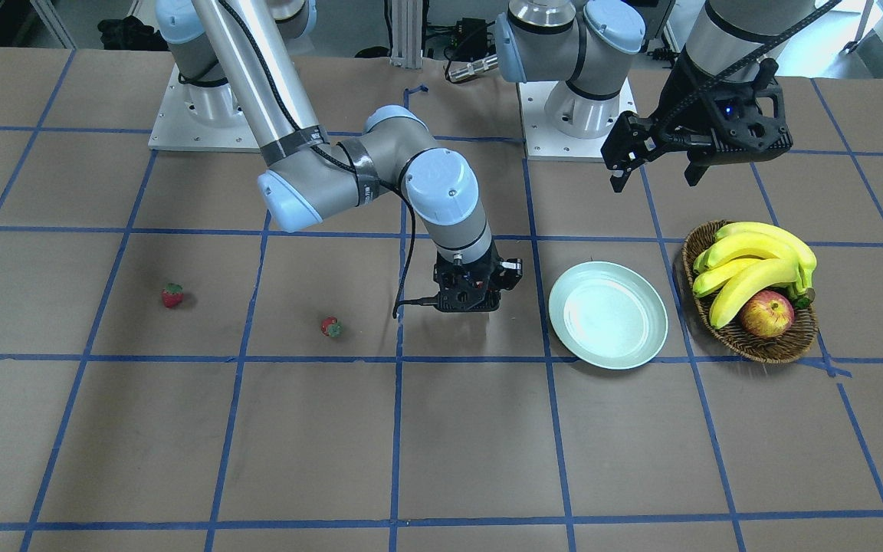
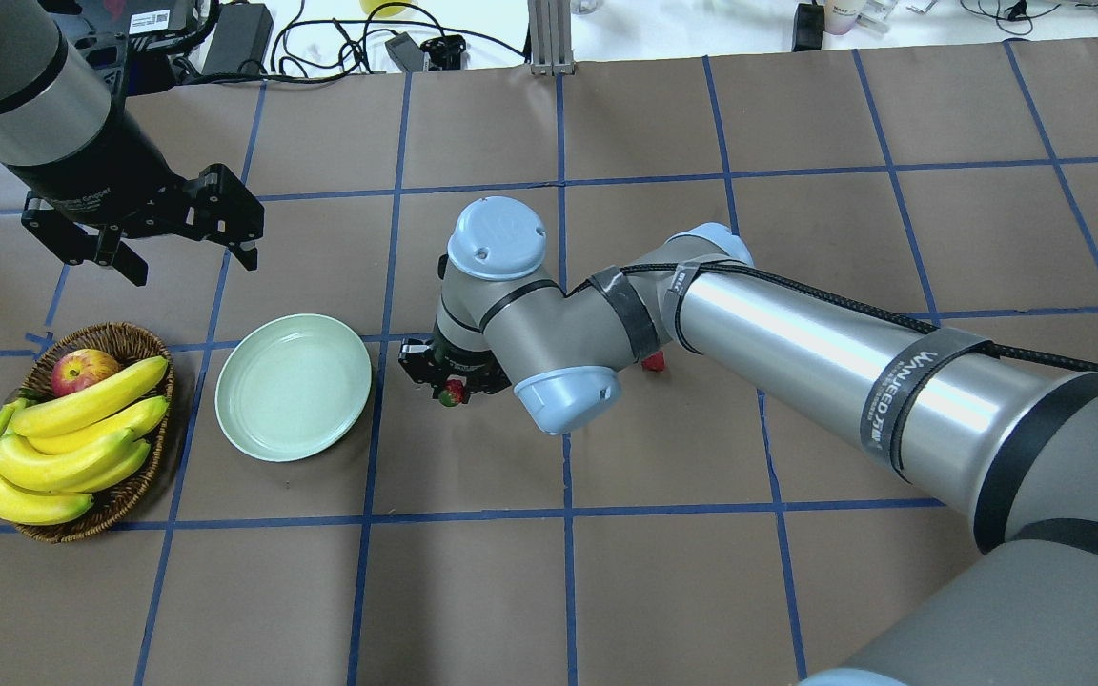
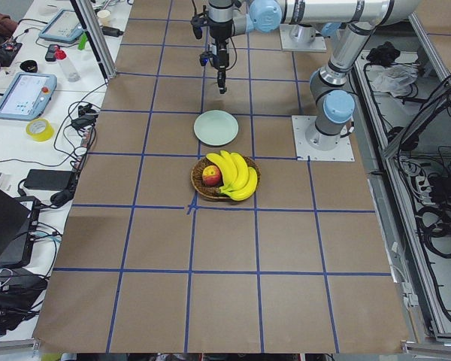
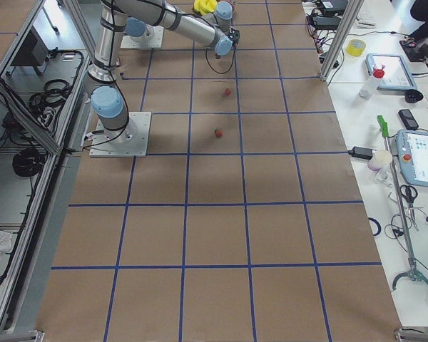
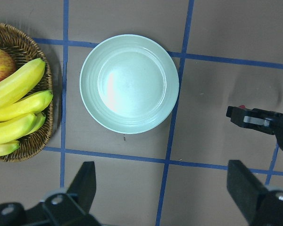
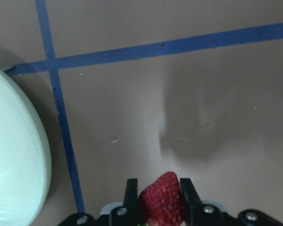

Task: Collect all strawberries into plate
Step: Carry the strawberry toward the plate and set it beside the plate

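Observation:
My right gripper [image 6: 157,184] is shut on a red strawberry [image 6: 161,201] and holds it just above the table, a little to the right of the pale mint-green plate [image 6: 14,155]. In the overhead view the held berry [image 2: 453,393] shows under the right wrist, beside the empty plate [image 2: 294,386]. Two more strawberries [image 1: 172,294] [image 1: 331,327] lie on the brown table farther from the plate. My left gripper [image 1: 652,172] is open and empty, raised above the table behind the plate [image 1: 608,314].
A brown wicker basket [image 1: 752,343] with bananas [image 1: 756,261] and an apple [image 1: 767,313] stands right beside the plate. Blue tape lines grid the table. My right arm's elbow [image 2: 559,381] hangs low over the middle and hides part of the table.

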{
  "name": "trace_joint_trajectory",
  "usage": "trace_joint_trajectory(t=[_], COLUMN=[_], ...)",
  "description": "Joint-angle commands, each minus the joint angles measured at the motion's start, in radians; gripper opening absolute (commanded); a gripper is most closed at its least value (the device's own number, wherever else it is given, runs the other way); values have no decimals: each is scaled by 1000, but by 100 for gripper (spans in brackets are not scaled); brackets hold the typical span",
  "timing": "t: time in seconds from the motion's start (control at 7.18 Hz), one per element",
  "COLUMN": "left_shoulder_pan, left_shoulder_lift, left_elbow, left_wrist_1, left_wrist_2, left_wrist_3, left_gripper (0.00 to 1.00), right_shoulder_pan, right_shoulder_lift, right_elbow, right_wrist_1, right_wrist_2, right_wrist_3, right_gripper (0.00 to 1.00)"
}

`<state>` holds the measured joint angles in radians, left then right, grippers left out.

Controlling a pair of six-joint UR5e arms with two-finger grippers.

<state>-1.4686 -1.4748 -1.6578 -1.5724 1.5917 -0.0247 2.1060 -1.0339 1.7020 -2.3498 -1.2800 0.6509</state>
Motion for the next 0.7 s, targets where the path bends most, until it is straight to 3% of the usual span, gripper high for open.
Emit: trace_joint_trajectory(t=[0.0,0.14,0.56], left_shoulder_pan=[-1,2,2], left_shoulder_lift=[1,1,-7], left_elbow=[0,0,1], left_wrist_1=[0,0,-14], left_wrist_2=[1,1,4], left_wrist_3=[0,5,-4], left_gripper=[100,100,100], right_shoulder_pan=[9,6,-137], right_shoulder_lift=[-14,-52,-156], right_elbow=[-2,-10,-1], right_wrist_1=[18,82,219], right_wrist_2=[-7,-18,-184], right_wrist_3=[29,9,-153], right_gripper=[100,100,100])
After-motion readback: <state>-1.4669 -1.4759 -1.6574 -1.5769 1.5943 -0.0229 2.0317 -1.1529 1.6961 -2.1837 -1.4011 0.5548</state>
